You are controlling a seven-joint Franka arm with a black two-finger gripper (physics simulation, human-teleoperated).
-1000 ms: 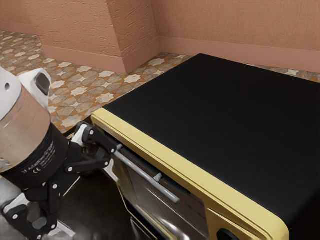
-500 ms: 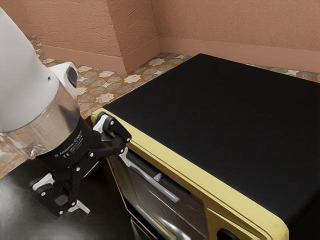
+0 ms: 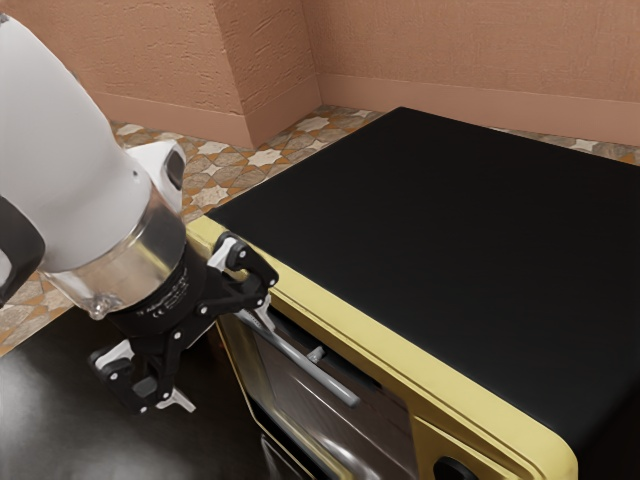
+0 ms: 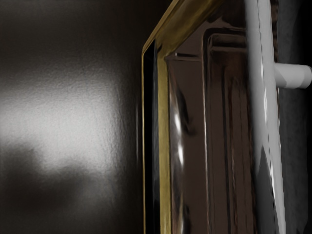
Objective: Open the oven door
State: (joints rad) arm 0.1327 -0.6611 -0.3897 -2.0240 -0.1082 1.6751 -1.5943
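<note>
- The glossy dark bench [image 3: 50, 420] lies beneath the arm and beside the oven.
- The boxy oven [image 3: 430, 230], black on top with a yellow front frame, stands as it did 1.0 s ago.
- The white, jointed robot arm [image 3: 60, 150] has come further toward the exterior view's right since then, and slightly so since 0.5 s ago.
- The dark, glass-panelled oven door [image 3: 300, 420], set in the oven's front, looks shut; all of the opening is left to do.
- The black 2-fingered claw [image 3: 222, 358] stands wide, gripping nothing. It has reached the door's front, 1 finger right by the handle; whether they touch, I can't tell.
- The slim grey rod handle [image 3: 330, 383] sits across the door's upper part, unmoved. Hooking or gripping it, then pulling, seems to be next.
</note>
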